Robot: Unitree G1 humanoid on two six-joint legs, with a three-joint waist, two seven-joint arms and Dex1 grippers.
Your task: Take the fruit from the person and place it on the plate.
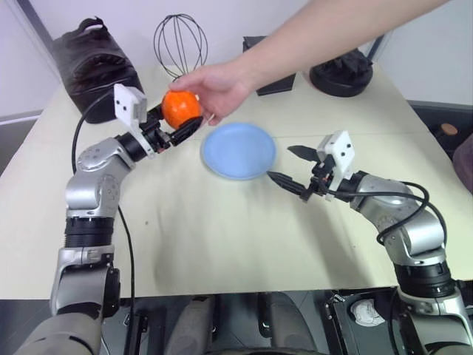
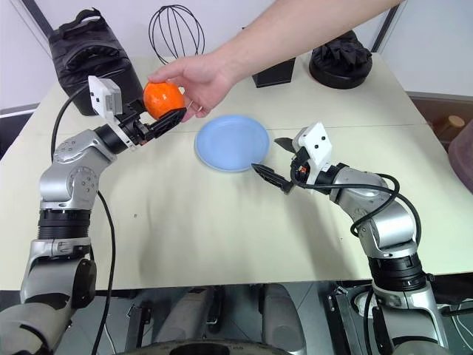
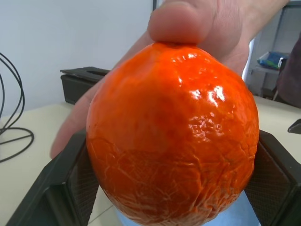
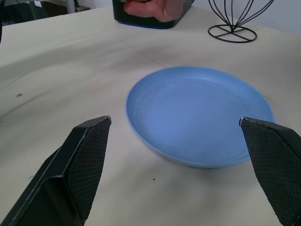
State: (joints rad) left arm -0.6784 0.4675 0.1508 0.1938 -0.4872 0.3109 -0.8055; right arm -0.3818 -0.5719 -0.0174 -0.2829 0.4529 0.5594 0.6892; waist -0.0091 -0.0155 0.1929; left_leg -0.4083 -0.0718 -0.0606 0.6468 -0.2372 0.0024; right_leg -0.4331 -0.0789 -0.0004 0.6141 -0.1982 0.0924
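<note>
Right gripper (image 2: 270, 159) sits nearest, well above the beige table (image 2: 222, 229), fingers spread wide, holding nothing. Its tips point at the near-right rim of the light blue plate (image 2: 231, 142), well above it, not touching. Plate lies flat mid-table, bare.

Left gripper (image 1: 176, 127) is raised at the table's left side, left of the plate. Orange fruit (image 1: 180, 108) sits between its two black fingers; in the left wrist view the fruit (image 3: 171, 136) bulges between both pads (image 3: 61, 188), pressed against them or very nearly so. Person's hand (image 1: 214, 89) grips the same fruit from above and behind, thumb on top, forearm reaching in from the far right. Fruit is in the air, well above the table surface, left of the plate and not over it.

Far edge of the table: black bag (image 1: 92, 63) at left, wire whisk-shaped stand (image 1: 179, 41), black box (image 2: 273, 74), black crumpled object (image 2: 340, 63) at right.
</note>
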